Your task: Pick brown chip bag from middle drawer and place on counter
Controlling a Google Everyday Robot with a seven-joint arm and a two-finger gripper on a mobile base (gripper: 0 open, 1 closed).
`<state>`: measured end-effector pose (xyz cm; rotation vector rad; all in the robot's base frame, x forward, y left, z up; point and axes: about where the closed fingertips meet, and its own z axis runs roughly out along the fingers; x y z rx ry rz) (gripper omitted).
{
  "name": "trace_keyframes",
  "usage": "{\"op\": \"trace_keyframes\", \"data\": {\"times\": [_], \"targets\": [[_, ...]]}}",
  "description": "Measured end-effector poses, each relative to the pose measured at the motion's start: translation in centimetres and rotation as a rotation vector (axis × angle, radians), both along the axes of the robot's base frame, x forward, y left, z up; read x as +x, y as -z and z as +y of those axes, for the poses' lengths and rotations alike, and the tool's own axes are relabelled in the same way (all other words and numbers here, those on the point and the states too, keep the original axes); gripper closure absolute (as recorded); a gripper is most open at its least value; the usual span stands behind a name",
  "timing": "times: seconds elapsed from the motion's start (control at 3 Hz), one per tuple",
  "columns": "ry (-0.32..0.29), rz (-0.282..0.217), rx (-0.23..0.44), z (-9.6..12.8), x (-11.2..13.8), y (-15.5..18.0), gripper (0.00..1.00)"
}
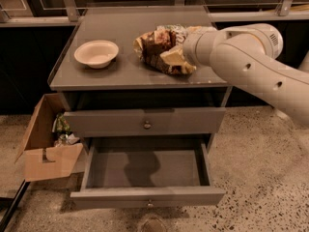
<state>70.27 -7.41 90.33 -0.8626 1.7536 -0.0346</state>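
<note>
We saw the white arm reach in from the right over the counter. Below, the middle drawer stood pulled open and the upper drawer shut. A cardboard box sat left of the cabinet. The brown chip bag lay on the counter, right of a white bowl. The gripper met the bag's right end; it was open, not clamped.

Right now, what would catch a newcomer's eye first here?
The big white arm reaches in from the right, its gripper at the chip bag lying on the counter, right of a bowl. Below, the middle drawer stands pulled open.
</note>
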Motion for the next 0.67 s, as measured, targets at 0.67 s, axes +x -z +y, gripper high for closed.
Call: {"op": "trace_keyframes", "data": {"times": [0.67], "targets": [[0.0,0.0,0.0,0.01,0.0,0.0,0.0]]}}
